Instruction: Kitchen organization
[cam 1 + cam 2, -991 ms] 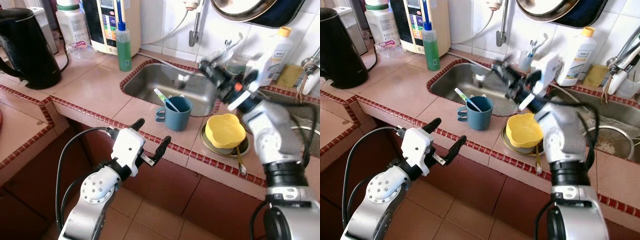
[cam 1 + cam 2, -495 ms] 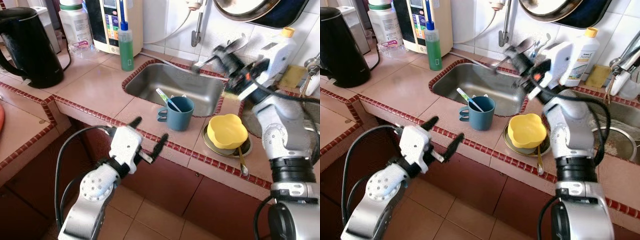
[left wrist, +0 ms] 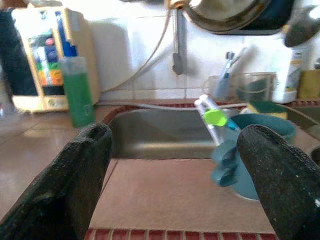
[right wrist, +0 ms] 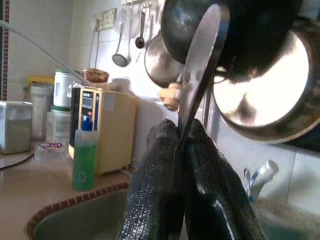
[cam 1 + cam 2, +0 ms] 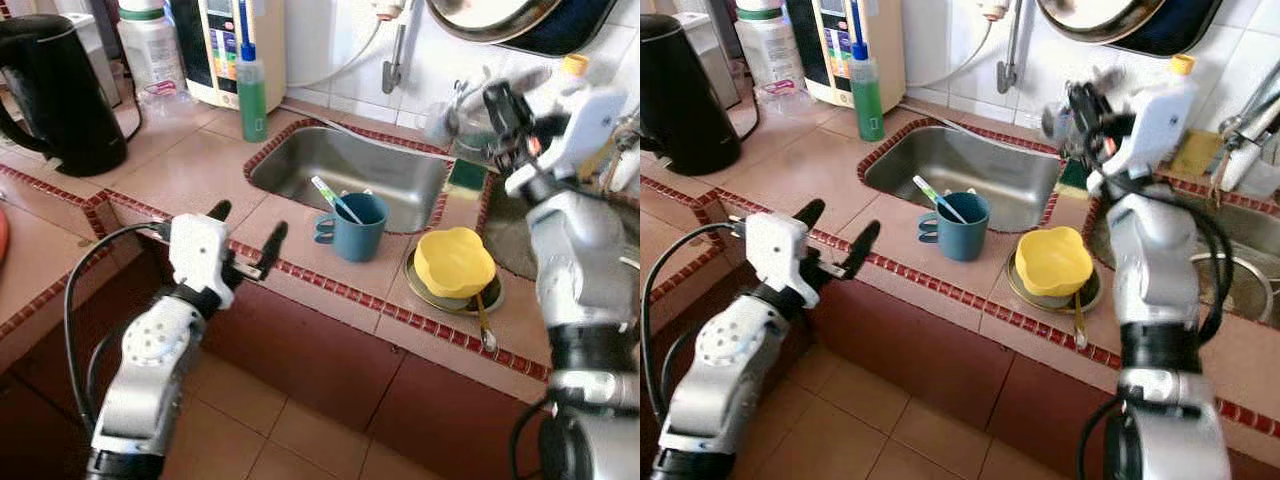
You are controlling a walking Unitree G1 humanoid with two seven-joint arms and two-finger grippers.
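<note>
While the right gripper [image 4: 181, 150] pinches a metal spoon [image 4: 202, 70] by its thin handle, fingers pressed tight on either side, it is raised at about one o'clock in the head views, above the back corner of the sink [image 5: 345, 170] and near the clear glass [image 3: 253, 86] by the wall. The grip is narrow and edge-on, so the spoon could swivel or slip out and drop into the basin, or knock the hanging pans [image 4: 270, 85] just behind it. The left gripper [image 5: 246, 241] hovers spread wide and empty at about eight o'clock, just off the counter edge [image 5: 330, 290], facing the blue mug [image 5: 357, 226] with its toothbrush [image 3: 212, 119]. A careless forward sweep there could tip that mug toward the yellow bowl [image 5: 453, 262].
</note>
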